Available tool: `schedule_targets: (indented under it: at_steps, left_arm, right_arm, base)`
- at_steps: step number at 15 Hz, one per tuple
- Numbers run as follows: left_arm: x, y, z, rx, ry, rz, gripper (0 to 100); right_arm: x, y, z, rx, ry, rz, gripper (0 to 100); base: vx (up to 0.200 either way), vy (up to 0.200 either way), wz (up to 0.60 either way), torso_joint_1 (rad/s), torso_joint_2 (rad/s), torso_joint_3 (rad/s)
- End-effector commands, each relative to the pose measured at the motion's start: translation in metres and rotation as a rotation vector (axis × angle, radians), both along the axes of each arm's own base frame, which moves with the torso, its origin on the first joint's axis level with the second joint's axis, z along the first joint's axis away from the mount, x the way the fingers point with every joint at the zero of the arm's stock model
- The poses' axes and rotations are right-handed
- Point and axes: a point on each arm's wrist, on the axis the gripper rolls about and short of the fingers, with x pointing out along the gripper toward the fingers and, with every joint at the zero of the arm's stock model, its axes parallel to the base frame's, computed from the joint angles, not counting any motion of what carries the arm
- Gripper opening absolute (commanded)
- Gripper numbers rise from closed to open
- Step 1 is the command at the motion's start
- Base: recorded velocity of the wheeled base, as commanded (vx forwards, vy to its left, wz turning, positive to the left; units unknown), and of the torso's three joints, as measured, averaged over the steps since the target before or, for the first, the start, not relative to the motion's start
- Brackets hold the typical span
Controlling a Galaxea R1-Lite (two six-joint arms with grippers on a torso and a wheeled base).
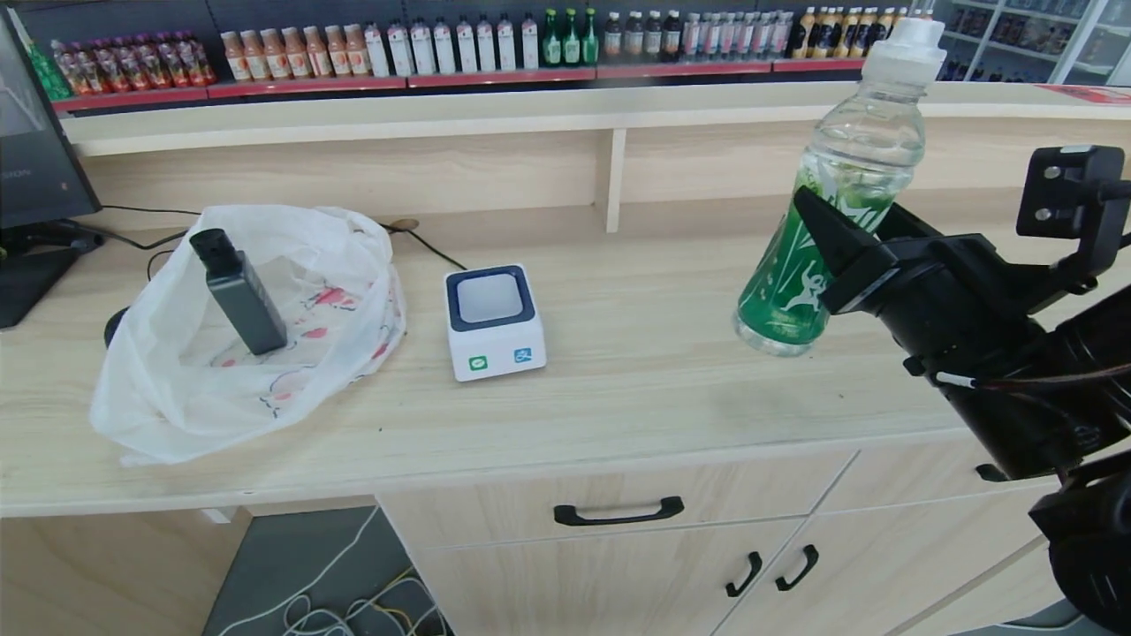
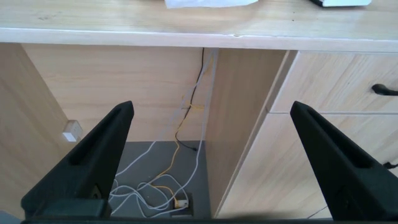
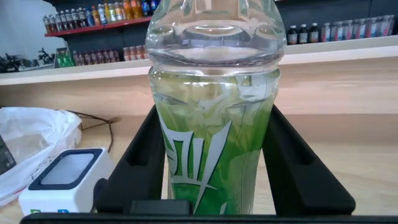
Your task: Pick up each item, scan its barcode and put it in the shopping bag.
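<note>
At R gripper (image 1: 844, 216): clamping drink bottle (image 1: 861, 141) round its green-labelled lower half, pressing one black finger (image 3: 140, 162) against each side, leaving no gap btwn fingers and plastic in R wrist view. Holding it well R of the scanner (image 1: 492, 320), apparently raised off the counter (image 1: 636, 389), tilting it so the white cap is leaning up and away from the scanner. Showing clear plastic at the shoulder, green below.

At L gripper (image 2: 211, 109): spreading wide, gripping nothing. Hanging below counter level, front-L of the scanner, facing the open recess under the counter w/ cables (image 2: 168, 186) trailing on the floor.

Moving outward: noting the scanner as a small white box w/ dark-framed window facing up, standing on the counter near mid-span. Spotting white shopping bag (image 1: 353, 265) just L of the scanner, slumping open on the counter. Seeing a dark grey item (image 1: 240, 300) w/ black cap leaning upright-ish inside it. Catching a monitor (image 1: 35, 159) further L of the scanner, past the bag. Seeing a drinks shelf (image 1: 442, 49) running along the back, well behind the scanner. Noting a drawer handle (image 1: 618, 511) below and front-R of the scanner, on the cabinet face.
</note>
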Motion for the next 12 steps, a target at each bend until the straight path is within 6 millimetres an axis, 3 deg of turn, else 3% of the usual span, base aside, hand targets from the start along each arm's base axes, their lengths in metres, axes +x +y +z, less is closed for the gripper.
schedule_targets:
  at_steps: [1,12]
  left_arm:
    - [0.0001,0.0,0.0,0.0,0.002,-0.001,100]
    - [0.0,0.0,0.0001,0.003,-0.001,-0.001,100]
  right_arm:
    - [-0.0018,-0.0007,0.002,0.003,-0.008,0.001,0]
    - [-0.0111,-0.0055,0.0064,0.009,-0.022,0.004,0]
  base:
    - [0.0,0.2,0.0,0.007,0.0,-0.002]
    - [0.0,0.2,0.0,0.003,0.0,0.003]
